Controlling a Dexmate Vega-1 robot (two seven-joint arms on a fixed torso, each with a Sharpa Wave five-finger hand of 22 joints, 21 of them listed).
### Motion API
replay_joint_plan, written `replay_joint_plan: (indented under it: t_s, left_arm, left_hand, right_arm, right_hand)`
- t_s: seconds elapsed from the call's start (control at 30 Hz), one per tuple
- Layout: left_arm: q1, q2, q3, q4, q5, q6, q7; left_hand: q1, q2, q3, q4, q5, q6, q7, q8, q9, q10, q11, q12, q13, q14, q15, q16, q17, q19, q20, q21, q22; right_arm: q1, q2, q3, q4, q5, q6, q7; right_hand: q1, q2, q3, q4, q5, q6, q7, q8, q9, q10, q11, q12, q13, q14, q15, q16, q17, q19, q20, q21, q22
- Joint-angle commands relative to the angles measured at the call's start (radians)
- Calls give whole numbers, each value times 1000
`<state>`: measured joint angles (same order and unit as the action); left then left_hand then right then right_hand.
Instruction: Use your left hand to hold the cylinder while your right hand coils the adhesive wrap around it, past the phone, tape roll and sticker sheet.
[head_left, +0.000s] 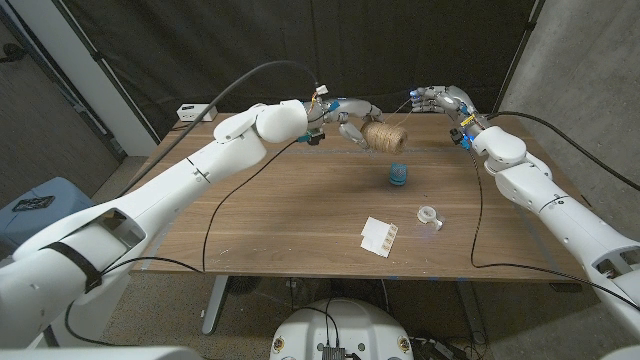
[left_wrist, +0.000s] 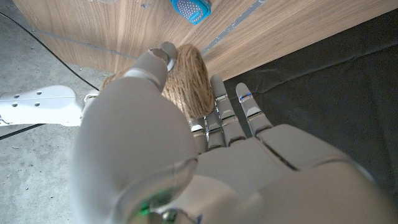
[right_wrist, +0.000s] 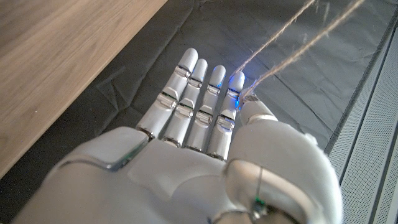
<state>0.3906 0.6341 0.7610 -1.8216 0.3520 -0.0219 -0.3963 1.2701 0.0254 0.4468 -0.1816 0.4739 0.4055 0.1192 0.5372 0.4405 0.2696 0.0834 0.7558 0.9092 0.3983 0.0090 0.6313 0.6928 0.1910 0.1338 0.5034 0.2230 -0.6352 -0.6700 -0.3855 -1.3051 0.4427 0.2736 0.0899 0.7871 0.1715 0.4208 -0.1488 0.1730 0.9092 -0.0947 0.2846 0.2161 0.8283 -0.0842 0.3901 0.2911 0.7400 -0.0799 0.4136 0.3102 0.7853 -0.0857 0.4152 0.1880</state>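
My left hand (head_left: 345, 112) grips a cylinder (head_left: 385, 136) wound with brown twine, lifted over the table's far middle. In the left wrist view the twine-covered cylinder (left_wrist: 186, 81) sits between the thumb and fingers of my left hand (left_wrist: 186, 143). My right hand (head_left: 440, 100) is raised to the right of the cylinder, beyond the table's far edge. In the right wrist view two thin twine strands (right_wrist: 292, 40) run out from between the thumb and a finger of my right hand (right_wrist: 205, 118). The strand is twine, not adhesive wrap.
A small blue object (head_left: 398, 175) stands on the wooden table (head_left: 280, 200) just in front of the cylinder, seen too in the left wrist view (left_wrist: 189, 9). A clear tape roll (head_left: 430, 215) and a white sticker sheet (head_left: 380, 236) lie nearer me. A power strip (head_left: 195, 112) sits back left.
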Motion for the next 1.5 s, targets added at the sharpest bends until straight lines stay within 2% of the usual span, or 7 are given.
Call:
replay_joint_plan:
  t_s: [0.03, 0.33, 0.93, 1.5]
  left_arm:
    - [3, 15, -20, -19, -16, 2, 4]
    - [4, 25, -24, -34, -9, 17, 0]
    - [5, 28, -34, -50, 14, 35, 25]
    - [10, 35, -49, -74, 50, 64, 65]
  left_hand:
    - [34, 59, 20, 20, 5, 117, -62, 272, 21, 101, -90, 6, 19, 8, -2, -2, 3, -3, -1, 9, 0]
    - [34, 60, 19, 20, 5, 117, -63, 273, 20, 101, -88, 6, 20, 7, 0, -1, 5, -3, -1, 11, 0]
    - [36, 61, 20, 19, 6, 120, -65, 277, 18, 101, -91, 4, 20, 8, -3, -4, 4, -5, -1, 14, 0]
    - [38, 60, 22, 18, 5, 124, -66, 280, 14, 103, -89, 3, 20, 9, -3, -7, 3, -6, -1, 17, 0]
  right_arm:
    - [8, 22, -17, 46, 11, -8, 14]
    - [3, 28, -22, 65, 16, -10, 14]
    - [-51, 19, -19, 42, 34, -36, -6]
    - [-103, 9, -15, -16, 56, -59, -16]
  right_hand:
    - [14, 3, 2, 2, 1, 4, -1, -3, 5, 9, -3, -3, 2, 11, -140, -2, 5, -7, -83, 5, 5]
    - [15, 2, 2, 3, 1, 4, -2, -5, 5, 8, -3, -5, 1, 11, -138, -3, 6, -8, -83, 7, 5]
    - [16, 1, 1, 4, 1, 3, -3, -8, 6, 6, -2, -8, 4, 9, -137, -8, 6, -11, -83, 9, 4]
    - [17, 3, 1, 6, 1, 3, -4, -11, 7, 7, -1, -10, 6, 9, -137, -10, 8, -15, -84, 11, 4]
